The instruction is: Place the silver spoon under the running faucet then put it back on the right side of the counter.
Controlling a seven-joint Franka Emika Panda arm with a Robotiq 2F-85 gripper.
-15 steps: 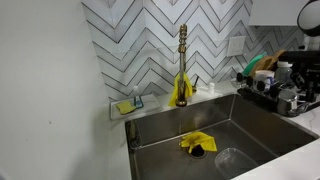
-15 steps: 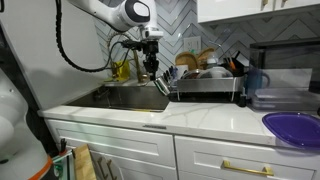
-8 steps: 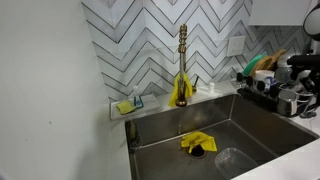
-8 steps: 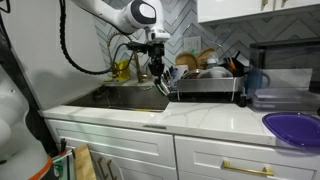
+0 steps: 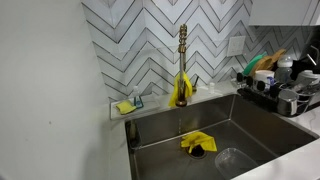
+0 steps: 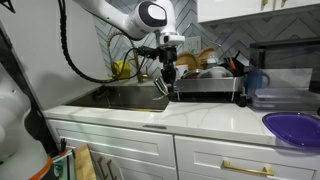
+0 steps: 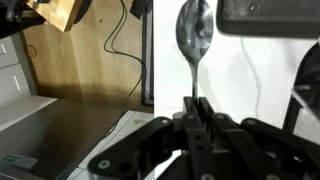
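My gripper (image 7: 197,108) is shut on the handle of the silver spoon (image 7: 193,35), whose bowl points away from the wrist. In an exterior view the gripper (image 6: 168,78) hangs over the right end of the sink, just left of the dish rack (image 6: 205,82), above the white counter (image 6: 200,118). The brass-gold faucet (image 5: 182,55) stands at the back of the sink (image 5: 240,125), well away from the gripper. A thin stream seems to fall from it.
A yellow cloth (image 5: 181,90) hangs at the faucet's base and another (image 5: 196,143) lies in the basin. A sponge holder (image 5: 127,105) sits at the back rim. The loaded dish rack (image 5: 275,85) and a purple lid (image 6: 295,128) stand on the counter.
The gripper with the spoon has moved away from the faucet side, toward the dish rack end of the sink, and slightly down.
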